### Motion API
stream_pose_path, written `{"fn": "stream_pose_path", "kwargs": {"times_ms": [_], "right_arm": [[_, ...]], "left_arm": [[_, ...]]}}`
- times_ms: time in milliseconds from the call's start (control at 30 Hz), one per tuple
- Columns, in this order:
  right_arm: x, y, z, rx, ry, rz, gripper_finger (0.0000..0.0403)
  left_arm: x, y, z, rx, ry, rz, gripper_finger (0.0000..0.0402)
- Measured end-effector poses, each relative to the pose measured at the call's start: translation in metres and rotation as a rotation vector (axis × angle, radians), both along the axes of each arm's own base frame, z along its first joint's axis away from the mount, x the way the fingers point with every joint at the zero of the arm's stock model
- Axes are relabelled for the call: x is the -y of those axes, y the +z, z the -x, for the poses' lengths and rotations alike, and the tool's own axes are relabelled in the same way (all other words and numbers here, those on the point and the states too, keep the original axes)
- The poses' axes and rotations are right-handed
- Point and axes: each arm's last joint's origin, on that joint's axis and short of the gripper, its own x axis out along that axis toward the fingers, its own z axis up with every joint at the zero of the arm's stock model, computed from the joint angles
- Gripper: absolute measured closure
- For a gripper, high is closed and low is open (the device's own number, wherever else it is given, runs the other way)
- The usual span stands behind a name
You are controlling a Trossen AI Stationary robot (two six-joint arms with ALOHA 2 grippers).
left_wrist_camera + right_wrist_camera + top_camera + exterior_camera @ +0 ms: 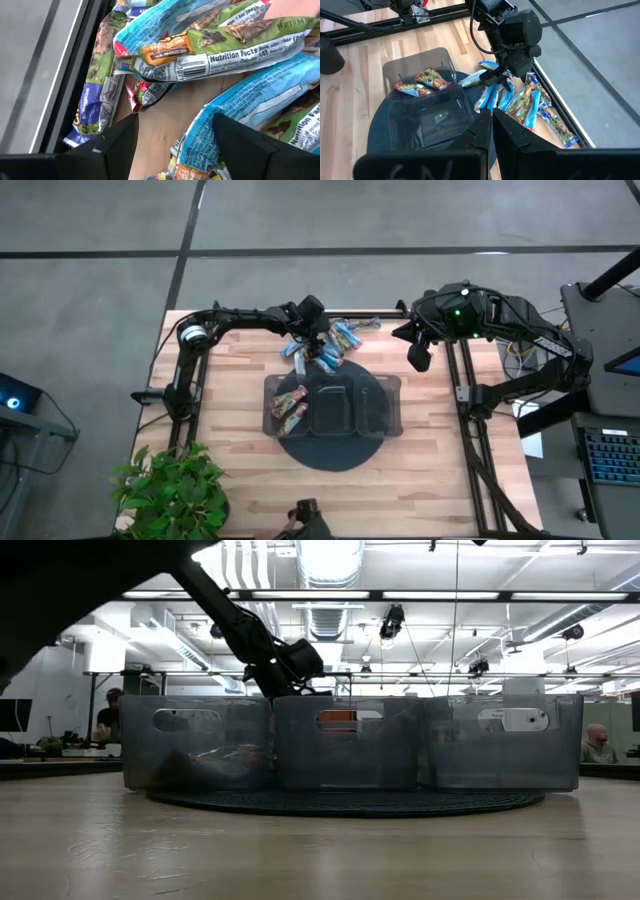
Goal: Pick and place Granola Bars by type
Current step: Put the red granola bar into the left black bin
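Foil-wrapped Granola Bars, blue, green, red-orange; piled, crinkly w/ labels.

the granola bars lie in a loose heap just above the middle of the high view, at the table's far edge, overlapping and pointing different ways. most wrappers are shiny light blue, some green with dark blue ends, one orange-labelled green piece on top. a few multicolour bars lie flat, close together, left of centre in that view; the right wrist view shows them at upper left.
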Motion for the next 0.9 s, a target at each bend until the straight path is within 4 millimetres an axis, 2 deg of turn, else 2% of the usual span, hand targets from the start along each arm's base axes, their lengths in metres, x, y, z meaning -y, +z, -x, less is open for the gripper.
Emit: {"fn": "stream_pose_path", "kwargs": {"times_ms": [533,900], "right_arm": [[0.000,0.000,0.000,-0.002,0.002,0.008,0.0394],[0.000,0.000,0.000,-0.004,0.009,0.022,0.0394]], "left_arm": [[-0.004,0.014,-0.008,0.016,-0.078,-0.135,0.0163],[-0.002,0.011,-0.011,-0.004,-0.182,-0.173,0.0174]]}}
